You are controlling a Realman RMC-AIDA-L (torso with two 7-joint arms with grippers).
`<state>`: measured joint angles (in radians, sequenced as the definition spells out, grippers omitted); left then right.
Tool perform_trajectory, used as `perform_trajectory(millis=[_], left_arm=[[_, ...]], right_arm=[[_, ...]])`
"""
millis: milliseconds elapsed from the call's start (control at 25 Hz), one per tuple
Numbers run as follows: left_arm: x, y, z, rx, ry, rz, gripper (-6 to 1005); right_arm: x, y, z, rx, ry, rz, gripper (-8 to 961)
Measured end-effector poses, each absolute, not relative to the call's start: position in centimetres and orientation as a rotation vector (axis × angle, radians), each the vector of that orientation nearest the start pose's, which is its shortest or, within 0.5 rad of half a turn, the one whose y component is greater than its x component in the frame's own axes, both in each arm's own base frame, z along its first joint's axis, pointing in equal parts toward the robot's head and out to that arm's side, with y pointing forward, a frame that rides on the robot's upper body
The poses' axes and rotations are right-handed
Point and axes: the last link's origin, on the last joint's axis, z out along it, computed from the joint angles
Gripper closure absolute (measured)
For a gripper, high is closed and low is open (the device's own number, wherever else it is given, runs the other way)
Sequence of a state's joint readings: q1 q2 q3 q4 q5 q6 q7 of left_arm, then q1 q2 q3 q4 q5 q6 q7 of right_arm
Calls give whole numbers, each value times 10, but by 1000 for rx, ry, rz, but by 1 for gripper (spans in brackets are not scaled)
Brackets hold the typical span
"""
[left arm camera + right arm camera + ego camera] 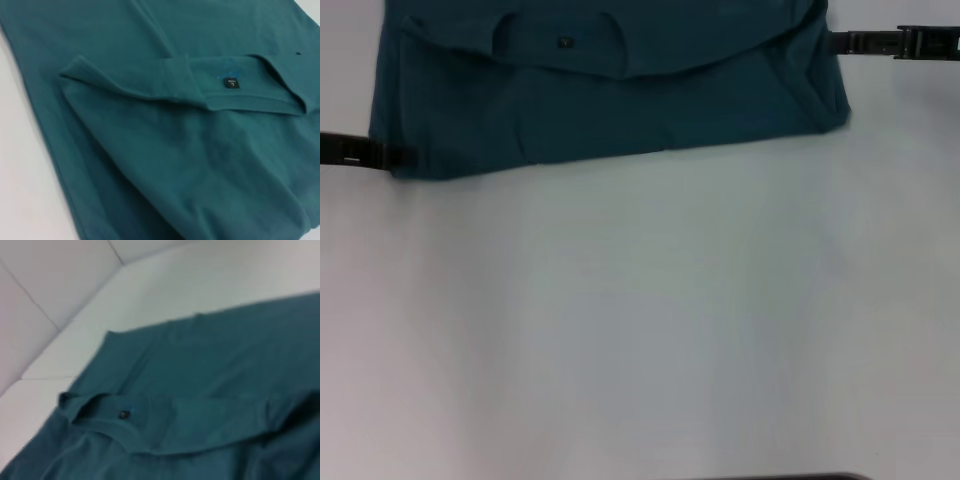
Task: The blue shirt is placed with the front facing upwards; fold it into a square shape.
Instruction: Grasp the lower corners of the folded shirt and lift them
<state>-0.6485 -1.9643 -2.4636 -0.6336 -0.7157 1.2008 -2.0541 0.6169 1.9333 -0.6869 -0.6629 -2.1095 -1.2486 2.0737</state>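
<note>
The blue shirt (620,100) lies folded into a wide band at the far side of the white table. Its upper part is turned down over the body, with the neckline and small black neck label (565,42) facing up. The label also shows in the left wrist view (230,83) and the right wrist view (123,414). Small white lettering shows on it in the left wrist view. My left gripper (400,155) is low at the shirt's near left corner, at the cloth's edge. My right gripper (835,42) is at the shirt's right edge, farther back. Neither wrist view shows its own gripper.
Bare white table (640,330) stretches from the shirt's near edge toward me. A dark strip (780,477) shows at the very front. In the right wrist view, white panels with seams (50,290) lie beyond the shirt (210,370).
</note>
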Motion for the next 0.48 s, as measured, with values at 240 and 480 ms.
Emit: perform_trajectory(millis=[240, 480], left_arm=[[-315, 389, 38, -2300, -1320, -105, 999], [-311, 391, 37, -2305, -1338, -93, 999]], right_arm=[[290, 403, 72, -2236, 1437, 420, 51], [287, 405, 66, -2259, 1468, 289, 52]])
